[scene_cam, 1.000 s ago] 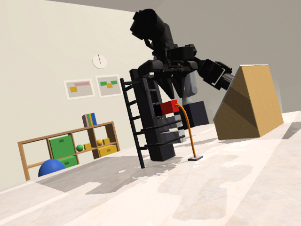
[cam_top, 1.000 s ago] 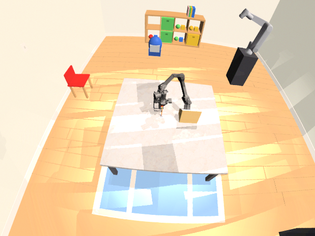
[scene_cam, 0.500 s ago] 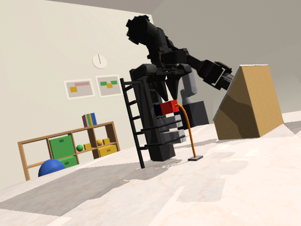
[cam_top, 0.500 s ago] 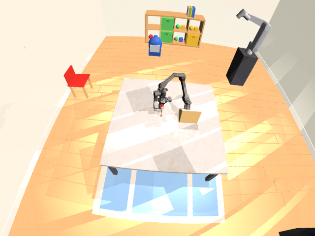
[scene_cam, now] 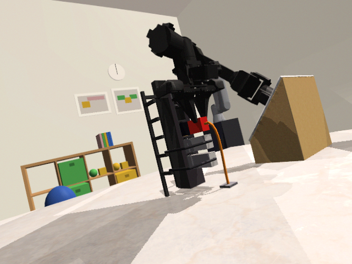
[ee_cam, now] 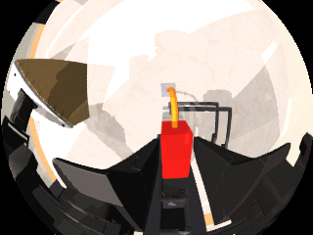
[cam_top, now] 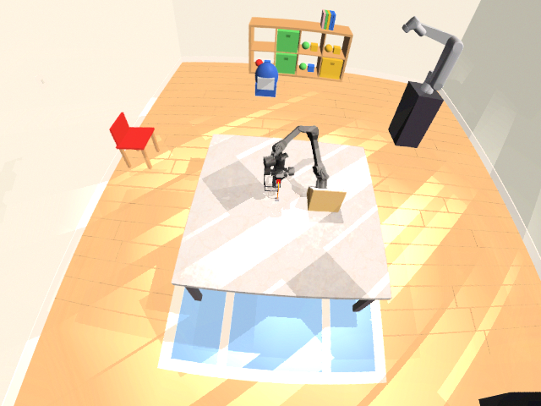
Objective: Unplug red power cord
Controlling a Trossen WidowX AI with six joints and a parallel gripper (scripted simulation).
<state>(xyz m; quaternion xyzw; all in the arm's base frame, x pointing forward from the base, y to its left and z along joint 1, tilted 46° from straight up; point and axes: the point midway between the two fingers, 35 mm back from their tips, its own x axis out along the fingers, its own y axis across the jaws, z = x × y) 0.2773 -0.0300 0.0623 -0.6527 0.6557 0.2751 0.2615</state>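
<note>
Power strip (scene_cam: pixel 168 127): exterior view, center, dark, upright on table (cam_top: pixel 244 262) (scene_cam: pixel 215 221) (ee_cam: pixel 127 44), black rail frame (scene_cam: pixel 154 139) at its left.
Red plug (cam_top: pixel 278 180) (scene_cam: pixel 196 126) (ee_cam: pixel 176 152): center of exterior frame, at strip's right side, above two gray blocks; unplugged not visible. Lies between the fingertips in wrist view, lower center.
Gripper (cam_top: pixel 278 177) (scene_cam: pixel 199 119) (ee_cam: pixel 176 143): points down at plug, tips at its upper part, part-open, fingers either side; can't tell if gripping or just beside.
Cord (cam_top: pixel 278 192) (scene_cam: pixel 221 147) (ee_cam: pixel 174 108): orange, leaves plug, bends down to small plate (scene_cam: pixel 228 185) (ee_cam: pixel 164 89) on table, right of strip.
Tan wedge (cam_top: pixel 325 200) (scene_cam: pixel 307 119) (ee_cam: pixel 66 90): right in exterior frame, well apart from plug.
</note>
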